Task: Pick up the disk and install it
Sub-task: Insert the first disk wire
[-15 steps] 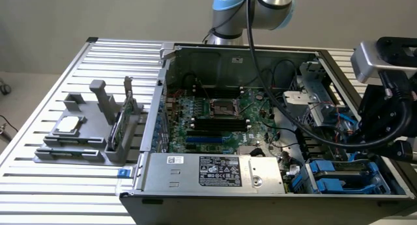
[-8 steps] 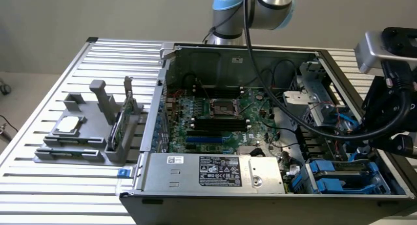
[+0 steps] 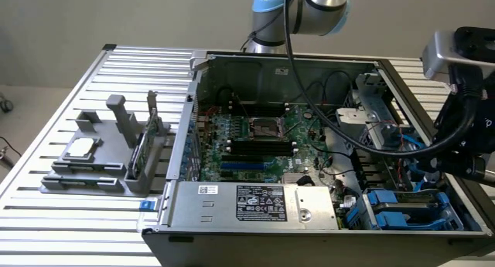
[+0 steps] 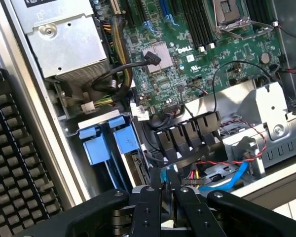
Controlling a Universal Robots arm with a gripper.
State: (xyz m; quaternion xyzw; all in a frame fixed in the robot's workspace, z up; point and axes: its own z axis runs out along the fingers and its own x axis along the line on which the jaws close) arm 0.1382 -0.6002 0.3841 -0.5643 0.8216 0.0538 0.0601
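The disk's silver body is hidden. Two blue carrier fronts (image 4: 110,143) stand side by side in the drive bay (image 3: 406,212) at the case's near corner on the exterior view's right. I cannot tell whether a drive sits in them. My gripper (image 4: 164,178) hangs over the case's edge on the exterior view's right (image 3: 462,163), a little above and beside that bay. Its black fingers (image 4: 154,190) are open by only a narrow gap, most likely with something held between them. Below the fingertips lie a cable connector with coloured wires and a blue cable (image 4: 232,178).
The open computer case (image 3: 189,105) lies on a slatted metal table (image 3: 69,220), with the motherboard (image 3: 259,136) and power supply (image 3: 255,203) exposed. A grey fixture (image 3: 97,165) at the exterior view's left holds a small square chip and an upright card. A thick black cable hangs across the case.
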